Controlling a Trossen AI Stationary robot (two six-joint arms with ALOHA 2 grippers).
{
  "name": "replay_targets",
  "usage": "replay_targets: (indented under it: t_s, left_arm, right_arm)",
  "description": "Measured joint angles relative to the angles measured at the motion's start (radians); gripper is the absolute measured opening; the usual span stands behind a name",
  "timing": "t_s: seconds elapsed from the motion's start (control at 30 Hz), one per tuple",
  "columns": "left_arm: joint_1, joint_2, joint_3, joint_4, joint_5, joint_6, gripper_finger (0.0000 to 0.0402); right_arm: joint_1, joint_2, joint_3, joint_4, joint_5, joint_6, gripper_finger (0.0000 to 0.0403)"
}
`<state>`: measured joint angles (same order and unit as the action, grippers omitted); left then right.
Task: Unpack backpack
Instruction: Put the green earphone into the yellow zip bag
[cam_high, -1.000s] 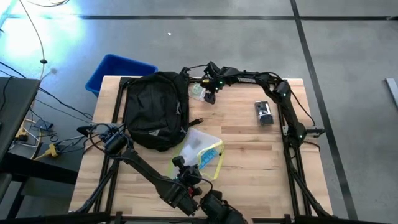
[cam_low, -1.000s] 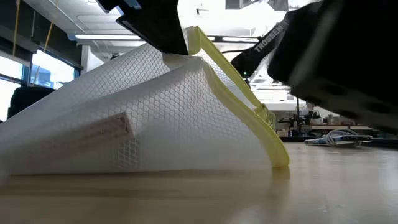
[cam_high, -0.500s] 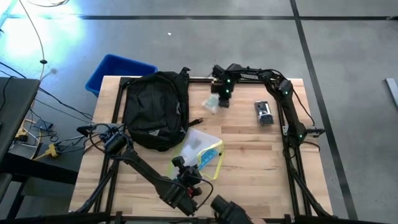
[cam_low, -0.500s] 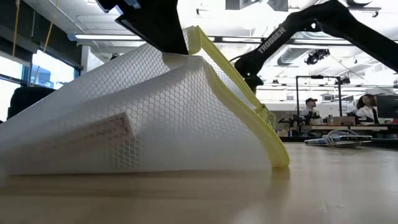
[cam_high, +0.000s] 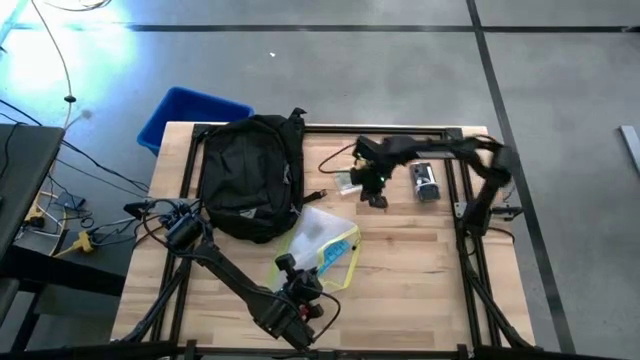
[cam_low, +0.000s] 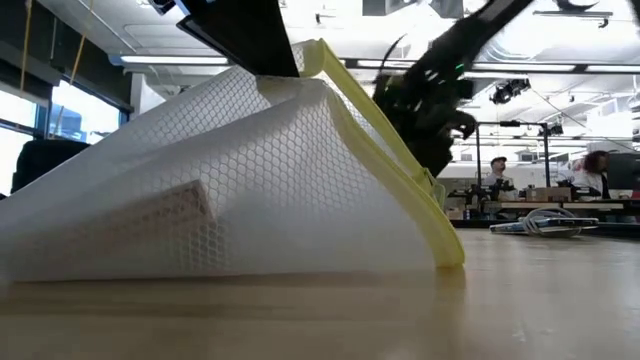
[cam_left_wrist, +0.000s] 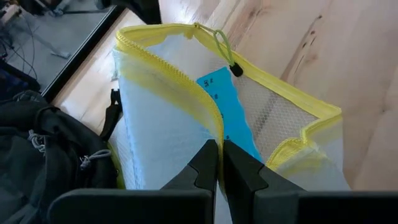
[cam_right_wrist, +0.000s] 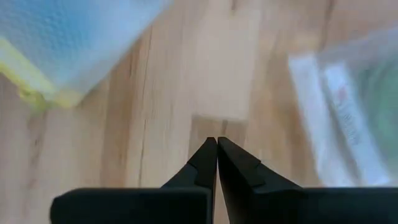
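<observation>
Three things are out so far: mesh pouch, a small packet, a gadget. Backpack sits at ten o'clock. Left gripper pinches the pouch's zipper edge; right gripper pressed together, holding nothing. Can't tell what's left inside.

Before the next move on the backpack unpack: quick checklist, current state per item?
1. Left end effector gripping pouch: ok, shut on its yellow edge.
2. Pouch outside backpack: ok, on the table beside it.
3. Right end effector empty: ok, shut on nothing, over bare wood.
4. Small packet set down: ok, lying beside right end effector.
5. Backpack emptied: cannot tell, inside hidden.
</observation>
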<state>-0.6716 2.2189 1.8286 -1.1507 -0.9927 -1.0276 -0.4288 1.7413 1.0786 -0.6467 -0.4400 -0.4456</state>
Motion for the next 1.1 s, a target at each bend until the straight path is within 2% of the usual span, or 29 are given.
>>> replay_targets:
  t_s: [0.1, 0.17, 0.2, 0.33, 0.47, 0.63, 0.77, 0.83, 0.9, 0.97, 1.1]
  left_arm:
    - [0.002, 0.0, 0.0, 0.0, -0.021, 0.023, 0.0]
    - [0.009, 0.0, 0.0, 0.0, -0.024, 0.04, 0.0]
    - [0.014, 0.0, 0.0, 0.0, -0.026, 0.048, 0.0]
    - [0.025, 0.0, 0.0, 0.001, -0.029, 0.074, 0.0]
    - [0.034, 0.0, 0.0, 0.003, -0.03, 0.088, 0.0]
    - [0.038, 0.0, 0.0, 0.003, -0.031, 0.09, 0.0]
    - [0.038, 0.0, 0.0, 0.005, -0.02, 0.089, 0.0]
    - [0.037, 0.0, 0.0, 0.01, -0.01, 0.089, 0.0]
    - [0.035, 0.0, 0.0, 0.021, -0.009, 0.089, 0.0]
    - [0.032, 0.0, 0.0, 0.034, -0.008, 0.089, 0.0]
    - [0.027, 0.0, 0.0, 0.051, -0.007, 0.089, 0.0]
  right_arm:
    - [0.042, -0.101, -0.137, 0.238, 0.168, 0.095, 0.0]
    - [0.05, -0.131, -0.179, 0.347, 0.271, 0.132, 0.0004]
    - [0.042, -0.133, -0.183, 0.385, 0.29, 0.148, 0.0009]
    - [-0.013, -0.103, -0.163, 0.421, 0.267, 0.234, 0.0058]
    - [-0.03, -0.046, -0.143, 0.43, 0.253, 0.255, 0.0137]
    - [-0.024, 0.042, -0.143, 0.476, 0.324, 0.265, 0.0237]
    - [-0.024, 0.089, -0.142, 0.48, 0.362, 0.326, 0.0273]
    - [-0.024, 0.1, -0.142, 0.473, 0.362, 0.335, 0.0266]
    - [-0.019, 0.107, -0.139, 0.45, 0.364, 0.339, 0.0238]
    - [-0.003, 0.11, -0.138, 0.41, 0.383, 0.353, 0.0192]
    - [0.053, 0.102, -0.138, 0.331, 0.427, 0.385, 0.0069]
